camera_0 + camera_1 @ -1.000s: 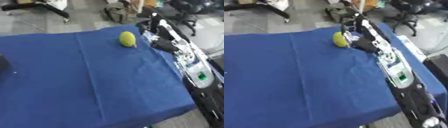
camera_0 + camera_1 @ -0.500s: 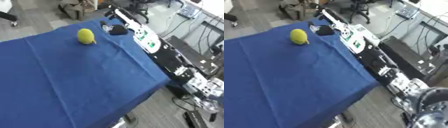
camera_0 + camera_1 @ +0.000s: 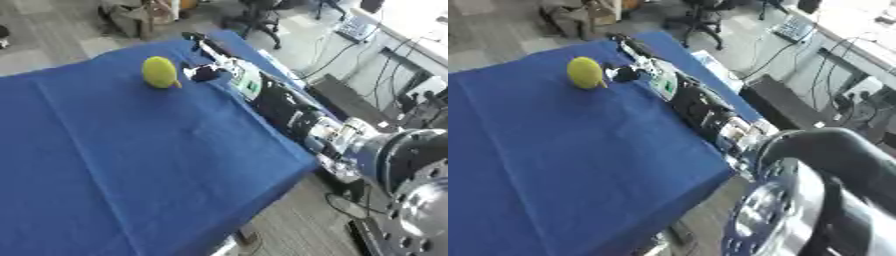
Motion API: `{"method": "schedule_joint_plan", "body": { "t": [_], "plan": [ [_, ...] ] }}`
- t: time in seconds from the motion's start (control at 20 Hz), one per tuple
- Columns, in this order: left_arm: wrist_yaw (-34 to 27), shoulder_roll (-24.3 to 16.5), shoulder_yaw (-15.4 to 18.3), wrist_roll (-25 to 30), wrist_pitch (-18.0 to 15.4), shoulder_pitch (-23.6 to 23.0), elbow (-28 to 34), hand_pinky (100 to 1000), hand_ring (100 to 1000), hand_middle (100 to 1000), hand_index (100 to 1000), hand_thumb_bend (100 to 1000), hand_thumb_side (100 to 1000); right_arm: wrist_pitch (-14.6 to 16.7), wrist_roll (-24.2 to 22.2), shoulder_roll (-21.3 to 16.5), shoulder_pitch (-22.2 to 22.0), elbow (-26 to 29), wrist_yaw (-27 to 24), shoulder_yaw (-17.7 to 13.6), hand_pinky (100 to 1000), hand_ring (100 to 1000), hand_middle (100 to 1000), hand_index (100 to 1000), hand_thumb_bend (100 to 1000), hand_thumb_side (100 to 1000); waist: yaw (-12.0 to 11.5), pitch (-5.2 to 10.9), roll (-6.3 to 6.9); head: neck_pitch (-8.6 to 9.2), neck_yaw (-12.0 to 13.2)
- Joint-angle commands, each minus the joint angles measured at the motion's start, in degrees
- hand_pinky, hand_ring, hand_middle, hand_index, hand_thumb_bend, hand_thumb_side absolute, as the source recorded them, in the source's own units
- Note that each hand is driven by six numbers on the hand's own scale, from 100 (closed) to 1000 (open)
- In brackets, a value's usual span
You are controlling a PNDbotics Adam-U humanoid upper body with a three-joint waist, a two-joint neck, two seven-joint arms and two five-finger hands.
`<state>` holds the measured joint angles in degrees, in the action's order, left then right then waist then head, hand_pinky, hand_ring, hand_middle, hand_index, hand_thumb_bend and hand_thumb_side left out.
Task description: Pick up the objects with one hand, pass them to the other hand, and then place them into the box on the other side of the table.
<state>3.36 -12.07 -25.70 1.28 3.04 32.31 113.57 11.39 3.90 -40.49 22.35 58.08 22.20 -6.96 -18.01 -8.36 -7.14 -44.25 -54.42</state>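
Note:
A yellow-green rounded fruit (image 3: 160, 72) lies on the blue tablecloth (image 3: 131, 160) near the table's far right edge. My right hand (image 3: 203, 70) hovers above the cloth just to the right of the fruit, close to it but not around it; blur hides whether its fingers are curled. The right arm (image 3: 289, 110) runs back along the table's right edge to my shoulder. My left hand and the box show in neither view.
The table's right edge and near corner (image 3: 302, 160) drop to the floor. Office chairs (image 3: 262, 15) and a bag (image 3: 131, 15) stand beyond the far edge; desks with cables are to the right.
The camera has swung right and tilted, so the whole picture has shifted. My right hand has moved down and in close beside the fruit.

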Motion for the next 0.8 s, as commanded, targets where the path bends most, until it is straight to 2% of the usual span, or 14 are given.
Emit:
{"method": "schedule_joint_plan", "body": {
  "t": [0.05,0.1,0.45,0.8],
  "plan": [
    [-0.47,0.13,-0.52,1.02,-0.3,1.29,1.03,770,642,576,840,264,660,0.44,0.43,-2.12,1.11,-0.62,0.25,-0.63,786,843,944,1000,100,167,-0.58,0.43,-0.06,0.13,-1.8],
    [-0.54,0.06,-0.63,1.2,-0.34,1.44,1.03,770,640,575,840,261,665,0.38,0.4,-1.92,1.2,-0.98,0.28,-0.61,786,843,945,1000,100,209,-0.96,0.34,-0.19,0.13,-2.21],
    [-0.69,-0.58,-1.32,2.36,-0.71,2.57,1.03,769,632,566,840,247,684,-0.88,2.74,-0.89,1.52,-4.69,-0.36,-0.85,781,841,943,1000,100,205,-3.39,-0.44,-0.89,0.13,-5.07],
    [-0.37,-1.69,-1.36,2.51,-1.2,4.5,1.03,768,630,564,842,232,692,-2.19,3.32,-0.82,2.58,-6.21,-0.06,-1.09,778,832,927,1000,100,199,-5.4,-2.08,-1.21,0.13,-10.05]
  ]
}}
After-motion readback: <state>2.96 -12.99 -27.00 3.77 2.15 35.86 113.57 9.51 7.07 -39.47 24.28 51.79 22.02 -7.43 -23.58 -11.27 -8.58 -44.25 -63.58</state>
